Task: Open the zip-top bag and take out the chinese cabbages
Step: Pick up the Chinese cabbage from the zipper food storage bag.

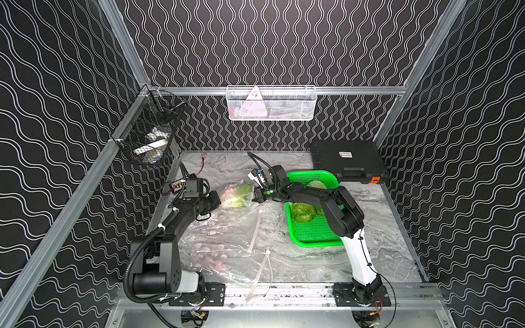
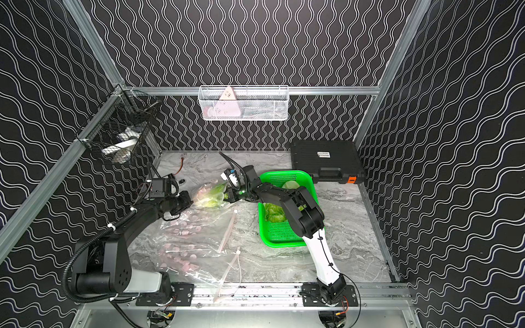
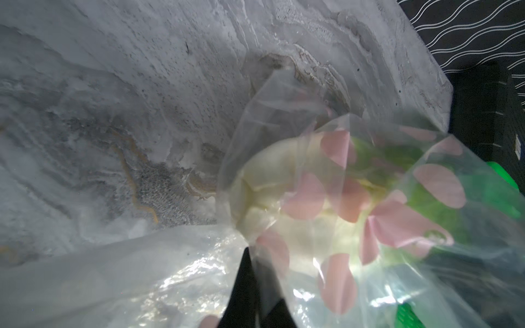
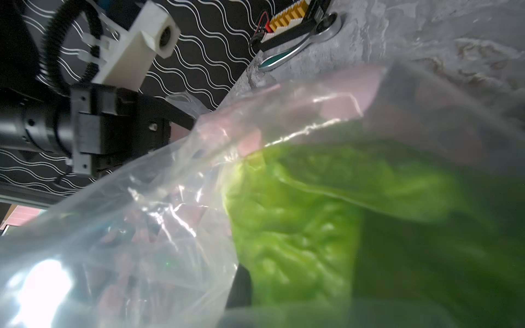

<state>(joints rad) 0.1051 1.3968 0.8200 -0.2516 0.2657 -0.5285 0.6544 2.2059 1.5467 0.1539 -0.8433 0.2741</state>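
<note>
Last cabbage, bagged, between two clenched grippers

The right gripper (image 1: pixel 256 196) is clenched at the leafy end of the cabbage (image 1: pixel 238 196) at the frame's centre; whether it pinches leaf or only film, I cannot tell. The left gripper (image 1: pixel 218 202) is clamped on the bag (image 1: pixel 221 244), bunched behind the white base. Two cabbages (image 1: pixel 304 213) lie in the basket (image 1: pixel 315 243), centre right. To do this well, I judge: hold left firm, draw right slowly, regrip if only film follows.
</note>
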